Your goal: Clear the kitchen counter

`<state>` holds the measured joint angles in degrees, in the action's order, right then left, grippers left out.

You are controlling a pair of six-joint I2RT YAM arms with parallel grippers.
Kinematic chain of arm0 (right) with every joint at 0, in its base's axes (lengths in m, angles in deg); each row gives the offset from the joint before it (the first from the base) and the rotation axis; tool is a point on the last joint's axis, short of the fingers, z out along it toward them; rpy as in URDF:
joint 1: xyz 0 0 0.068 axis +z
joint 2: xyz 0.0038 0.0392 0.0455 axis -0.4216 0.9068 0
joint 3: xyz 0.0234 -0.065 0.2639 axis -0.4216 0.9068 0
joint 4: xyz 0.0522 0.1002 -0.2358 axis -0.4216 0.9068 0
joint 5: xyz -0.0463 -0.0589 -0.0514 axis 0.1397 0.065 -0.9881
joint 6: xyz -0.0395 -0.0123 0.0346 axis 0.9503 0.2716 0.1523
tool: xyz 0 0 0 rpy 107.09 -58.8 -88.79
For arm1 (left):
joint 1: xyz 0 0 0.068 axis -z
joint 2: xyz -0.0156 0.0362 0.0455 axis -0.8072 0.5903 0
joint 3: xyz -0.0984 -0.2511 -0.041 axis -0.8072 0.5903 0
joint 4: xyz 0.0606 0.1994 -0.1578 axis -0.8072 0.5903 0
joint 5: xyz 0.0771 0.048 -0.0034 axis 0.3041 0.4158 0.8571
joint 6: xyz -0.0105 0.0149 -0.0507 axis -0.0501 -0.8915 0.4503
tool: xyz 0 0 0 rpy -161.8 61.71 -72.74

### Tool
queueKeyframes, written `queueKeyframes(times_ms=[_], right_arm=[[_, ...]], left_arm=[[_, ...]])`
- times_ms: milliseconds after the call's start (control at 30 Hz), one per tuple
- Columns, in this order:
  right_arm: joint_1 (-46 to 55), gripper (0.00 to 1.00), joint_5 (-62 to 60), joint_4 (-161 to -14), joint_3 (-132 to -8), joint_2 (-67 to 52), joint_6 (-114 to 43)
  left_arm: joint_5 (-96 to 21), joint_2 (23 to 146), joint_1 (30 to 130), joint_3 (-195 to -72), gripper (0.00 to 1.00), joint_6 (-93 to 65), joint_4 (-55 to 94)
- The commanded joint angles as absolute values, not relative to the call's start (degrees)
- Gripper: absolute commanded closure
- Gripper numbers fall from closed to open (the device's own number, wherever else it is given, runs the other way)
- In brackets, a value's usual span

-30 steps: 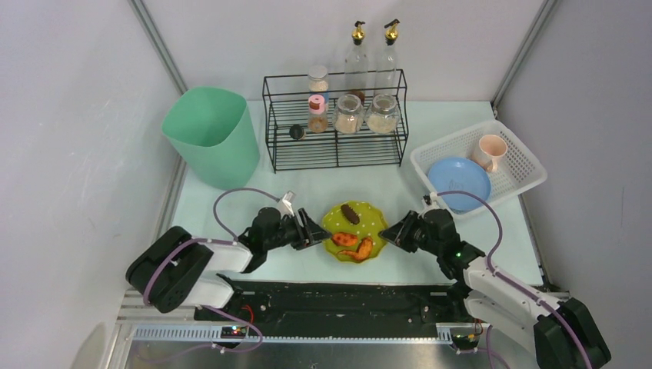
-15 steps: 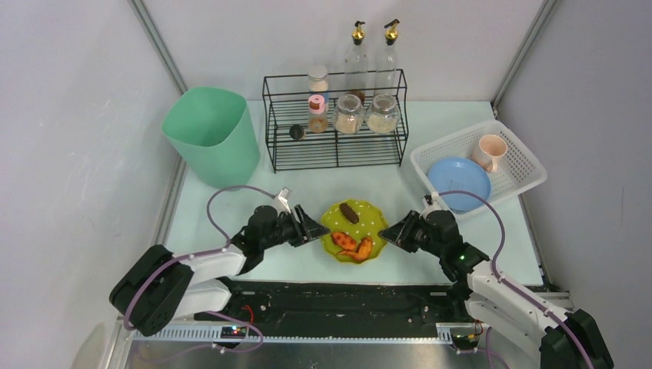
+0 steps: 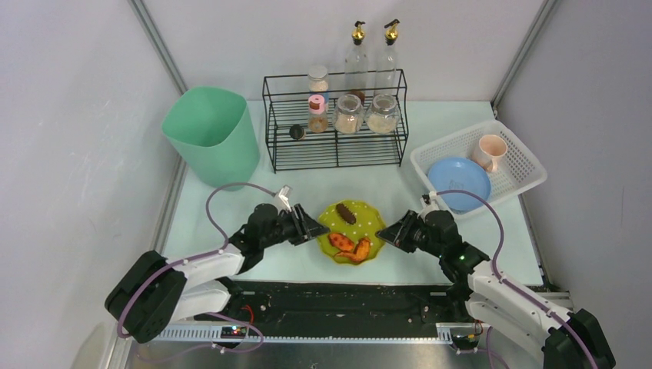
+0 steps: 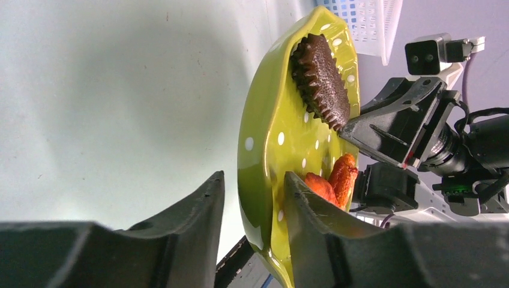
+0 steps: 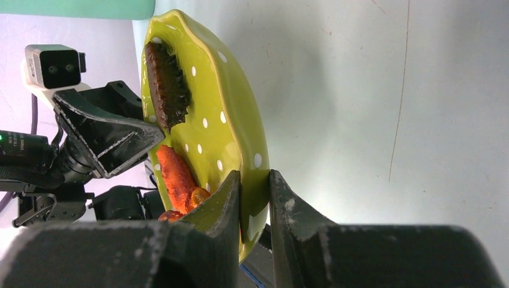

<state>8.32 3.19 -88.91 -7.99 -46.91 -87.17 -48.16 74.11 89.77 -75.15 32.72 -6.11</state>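
Observation:
A green dotted plate (image 3: 374, 223) sits low over the near middle of the kitchen counter (image 3: 307, 184). It carries a dark brown ridged piece of food (image 3: 347, 213) and orange pieces (image 3: 350, 246). My right gripper (image 3: 387, 234) is shut on the plate's right rim (image 5: 240, 114), one finger inside and one under it (image 5: 253, 175). My left gripper (image 3: 314, 231) straddles the left rim (image 4: 264, 120). Its inner finger touches the plate's top, and a gap shows between the outer finger and the underside (image 4: 253, 177). I cannot tell whether the plate rests on the counter.
A mint-green bin (image 3: 211, 134) stands at the back left. A black wire rack (image 3: 336, 165) holds jars, with two oil bottles (image 3: 357, 54) behind it. At the right, a white slatted basket (image 3: 530, 173) contains a blue plate (image 3: 459, 183) and a pink cup (image 3: 490, 151).
The left jaws have narrowed around the plate's left rim and the left arm has drawn slightly back to the left. The plate has shifted a little left. The right gripper keeps its hold.

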Motion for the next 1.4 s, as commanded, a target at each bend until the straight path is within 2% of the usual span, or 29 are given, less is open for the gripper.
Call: queueKeyframes(times_ms=[0, 267, 333, 367, 433, 900, 1100, 1267, 1367], right_arm=[[9.0, 1.0, 5.5, -100.1, -13.7, -48.3, -90.8], [9.7, 1.0, 5.2, -100.3, -13.8, -47.7, -90.6], [9.8, 1.0, 5.2, -100.3, -13.8, -47.5, -90.5], [9.8, 1.0, 5.3, -100.3, -13.8, -47.4, -90.5], [9.8, 1.0, 5.6, -100.4, -13.8, -47.2, -90.3], [9.8, 0.99, 6.0, -96.6, -16.3, -48.8, -88.6], [9.0, 0.79, 5.5, -93.0, -17.4, -50.8, -87.4], [8.2, 0.7, 6.0, -91.5, -17.7, -51.1, -87.1], [7.6, 0.61, 6.6, -91.3, -17.7, -51.3, -87.1]], left_arm=[[-48.0, 73.1, 90.3, -77.2, 0.58, 31.4, -6.1], [-48.6, 72.2, 90.3, -77.2, 0.74, 32.0, -6.1], [-48.7, 72.0, 90.2, -77.2, 0.84, 32.3, -6.2], [-48.7, 71.6, 90.2, -77.2, 0.95, 32.6, -6.1], [-48.8, 70.4, 90.3, -77.4, 0.99, 33.0, -6.1], [-49.8, 62.9, 90.1, -80.4, 1.0, 35.6, -5.1], [-49.2, 60.1, 88.3, -80.9, 1.0, 37.1, -3.2], [-50.8, 57.1, 85.0, -81.8, 1.0, 38.6, -2.0], [-51.4, 55.8, 83.3, -83.8, 1.0, 37.9, 0.6]])
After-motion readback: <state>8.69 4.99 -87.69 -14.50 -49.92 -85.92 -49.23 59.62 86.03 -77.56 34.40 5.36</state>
